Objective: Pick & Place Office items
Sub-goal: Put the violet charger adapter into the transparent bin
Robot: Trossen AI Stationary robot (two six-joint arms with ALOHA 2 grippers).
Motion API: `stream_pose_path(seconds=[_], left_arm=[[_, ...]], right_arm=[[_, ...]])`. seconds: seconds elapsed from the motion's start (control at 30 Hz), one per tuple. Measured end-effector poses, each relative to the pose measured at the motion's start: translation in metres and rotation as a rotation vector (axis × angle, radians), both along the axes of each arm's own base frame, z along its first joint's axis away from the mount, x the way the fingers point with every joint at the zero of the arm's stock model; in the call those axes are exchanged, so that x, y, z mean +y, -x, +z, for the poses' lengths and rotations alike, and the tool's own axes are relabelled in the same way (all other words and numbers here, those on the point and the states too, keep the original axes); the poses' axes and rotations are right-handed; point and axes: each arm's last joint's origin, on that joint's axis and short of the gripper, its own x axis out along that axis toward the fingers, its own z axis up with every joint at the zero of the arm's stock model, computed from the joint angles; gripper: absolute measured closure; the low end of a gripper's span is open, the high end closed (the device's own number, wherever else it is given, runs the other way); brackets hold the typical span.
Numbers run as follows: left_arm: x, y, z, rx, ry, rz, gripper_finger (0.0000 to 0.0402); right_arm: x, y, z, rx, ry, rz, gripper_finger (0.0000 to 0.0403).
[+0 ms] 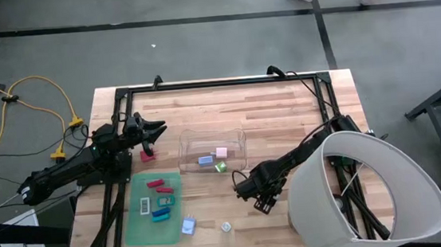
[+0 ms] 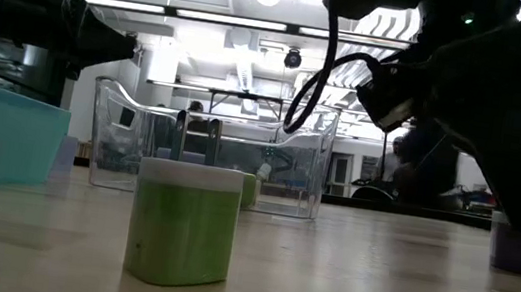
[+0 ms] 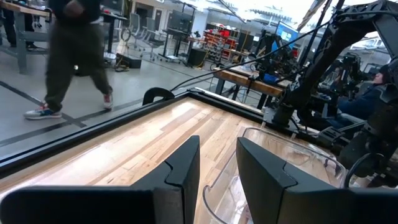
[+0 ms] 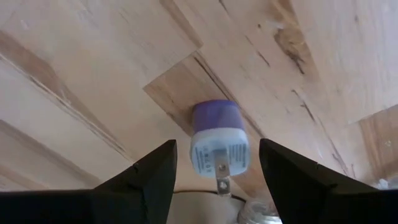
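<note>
— Where's my right gripper (image 4: 214,163)?

— Low over the bench (image 1: 283,110), toward its front right, jaws spread wide astride a purple-and-white charger block (image 4: 216,140) lying on the wood (prongs toward the wrist); it grasps nothing.

— And the left gripper (image 3: 216,177)?

— Raised near the left edge, beside the clear bin (image 1: 212,152); fingers (image 3: 183,171) nearly together, nothing between them.

— The other office items (image 1: 160,199)?

— Several sit on the green mat (image 1: 137,227) at the front left, a few are inside the bin, and a red one (image 1: 148,154) lies just below my left gripper.
</note>
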Motion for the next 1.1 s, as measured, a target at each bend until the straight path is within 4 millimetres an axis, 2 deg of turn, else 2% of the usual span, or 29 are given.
stream_pose_path(seconds=[0.4, 0.9, 1.1], left_arm=[[0.0, 0.0, 0.0, 0.0, 0.0, 0.0, 0.0299], [0.0, 0.0, 0.0, 0.0, 0.0, 0.0, 0.0299], [0.0, 0.0, 0.0001, 0.0, 0.0, 0.0, 0.0299]], right_arm=[[0.0021, 0.0002, -0.0036, 0.004, 0.016, 0.011, 0.0191], [0.0022, 0.0004, -0.0035, 0.007, 0.013, 0.011, 0.027], [0.0024, 0.0004, -0.0034, 0.009, 0.005, 0.009, 0.0268]])
